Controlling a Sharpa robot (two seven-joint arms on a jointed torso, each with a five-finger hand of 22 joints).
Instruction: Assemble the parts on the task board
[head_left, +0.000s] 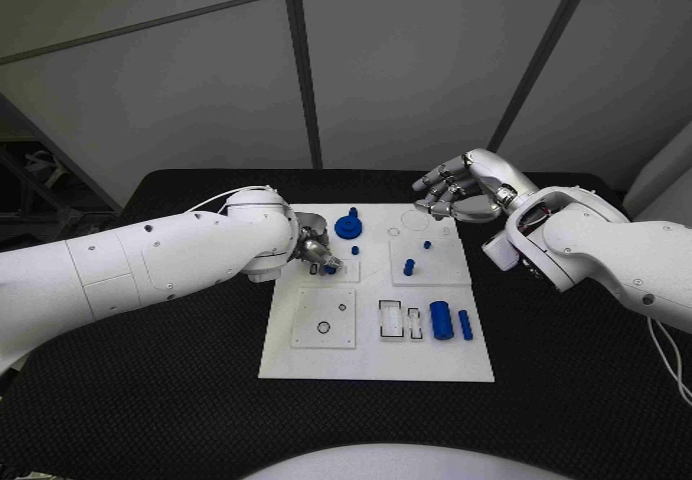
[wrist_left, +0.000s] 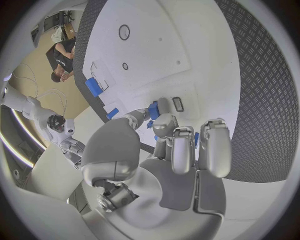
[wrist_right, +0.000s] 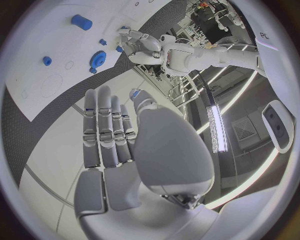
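Both robot hands work the task board (head_left: 375, 365): left (head_left: 317, 252) pinches a blue part (head_left: 330, 268); right (head_left: 464, 192) spread at its far edge.

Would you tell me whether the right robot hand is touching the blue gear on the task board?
Apart. In the head view the right robot hand hovers beyond the board's far right corner, with bare board between it and the blue gear.

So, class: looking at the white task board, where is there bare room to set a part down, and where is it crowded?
Free: the white task board's near strip, below the square plate with the ring and the two blue cylinders. Crowded: the far-left corner, where the left hand works beside the blue gear. The right hand hovers beyond the far edge.
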